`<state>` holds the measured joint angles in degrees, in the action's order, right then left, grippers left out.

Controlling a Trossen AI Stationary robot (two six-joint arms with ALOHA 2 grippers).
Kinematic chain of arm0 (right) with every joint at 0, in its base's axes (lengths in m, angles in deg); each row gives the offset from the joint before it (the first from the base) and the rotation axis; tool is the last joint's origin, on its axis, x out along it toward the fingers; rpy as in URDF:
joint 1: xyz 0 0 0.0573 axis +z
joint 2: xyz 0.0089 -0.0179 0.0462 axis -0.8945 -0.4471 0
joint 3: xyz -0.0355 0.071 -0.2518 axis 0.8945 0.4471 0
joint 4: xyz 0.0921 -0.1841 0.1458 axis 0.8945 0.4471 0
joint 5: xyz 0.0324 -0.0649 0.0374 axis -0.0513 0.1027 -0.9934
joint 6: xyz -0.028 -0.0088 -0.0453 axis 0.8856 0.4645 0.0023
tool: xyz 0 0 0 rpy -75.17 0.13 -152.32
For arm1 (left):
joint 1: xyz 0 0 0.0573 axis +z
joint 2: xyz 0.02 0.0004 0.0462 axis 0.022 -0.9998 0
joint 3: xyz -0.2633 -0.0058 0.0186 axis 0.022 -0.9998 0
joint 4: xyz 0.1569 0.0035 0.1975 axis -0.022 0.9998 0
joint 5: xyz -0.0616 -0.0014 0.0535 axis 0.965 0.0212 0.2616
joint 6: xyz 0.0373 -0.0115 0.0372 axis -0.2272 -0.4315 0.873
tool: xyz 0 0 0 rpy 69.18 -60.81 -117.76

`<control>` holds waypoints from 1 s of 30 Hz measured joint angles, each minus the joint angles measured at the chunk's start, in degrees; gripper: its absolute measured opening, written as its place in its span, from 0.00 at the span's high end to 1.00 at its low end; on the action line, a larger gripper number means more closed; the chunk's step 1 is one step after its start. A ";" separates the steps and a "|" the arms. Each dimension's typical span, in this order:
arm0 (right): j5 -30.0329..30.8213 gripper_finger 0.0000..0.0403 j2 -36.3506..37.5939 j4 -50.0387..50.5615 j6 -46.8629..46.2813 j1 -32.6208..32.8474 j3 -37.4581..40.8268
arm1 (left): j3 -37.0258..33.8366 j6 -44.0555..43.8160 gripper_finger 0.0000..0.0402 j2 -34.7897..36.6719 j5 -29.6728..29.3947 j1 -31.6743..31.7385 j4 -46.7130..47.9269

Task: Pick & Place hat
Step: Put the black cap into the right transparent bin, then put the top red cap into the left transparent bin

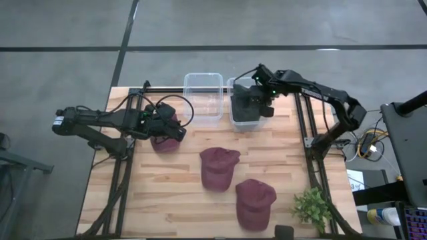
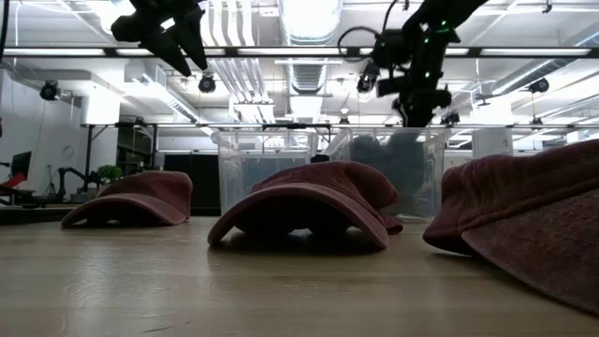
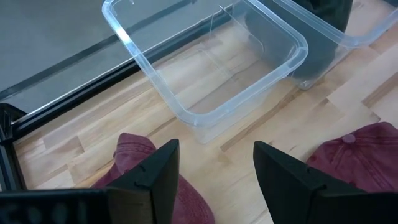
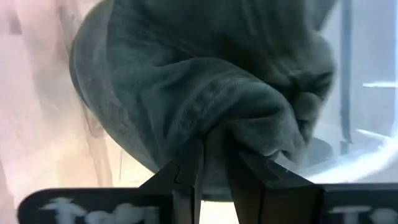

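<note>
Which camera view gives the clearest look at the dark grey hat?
The right wrist view: the dark grey hat fills it, a fold pinched by the right gripper. The high view shows it over the right-hand bin; the low view, dimly through the wall; the left wrist view, an edge.

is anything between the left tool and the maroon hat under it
Nothing visible. The left tool hangs open directly above the leftmost maroon hat, with only air between its fingers and the fabric. The empty clear bin sits beyond it, off to the side, not in the way.
</note>
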<state>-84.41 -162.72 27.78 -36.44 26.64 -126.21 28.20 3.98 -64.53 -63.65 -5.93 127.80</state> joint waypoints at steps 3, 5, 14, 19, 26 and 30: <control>-0.28 0.85 -2.77 -0.34 0.73 0.00 0.02 | 0.00 0.02 0.51 0.00 -0.02 0.02 -0.01; -0.36 0.85 -4.47 -1.01 1.19 -0.01 0.02 | 0.00 0.04 0.51 0.00 -0.02 0.02 0.00; -1.53 0.85 -7.01 -2.33 2.20 0.04 -0.29 | 0.00 0.09 0.51 0.00 -0.02 0.04 0.00; -1.56 0.85 -3.92 -2.02 1.44 0.04 -1.14 | 0.00 0.09 0.51 0.00 -0.04 0.04 0.00; -1.56 0.85 1.69 -0.08 0.60 0.04 -1.79 | 0.00 0.09 0.51 0.00 -0.06 0.04 -0.09; -1.46 0.85 5.09 1.07 -1.01 0.04 -1.94 | 0.00 0.09 0.51 0.00 -0.07 0.04 -0.42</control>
<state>-85.86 -157.62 28.85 -37.45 26.69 -128.15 28.20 4.07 -64.53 -63.72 -5.88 127.38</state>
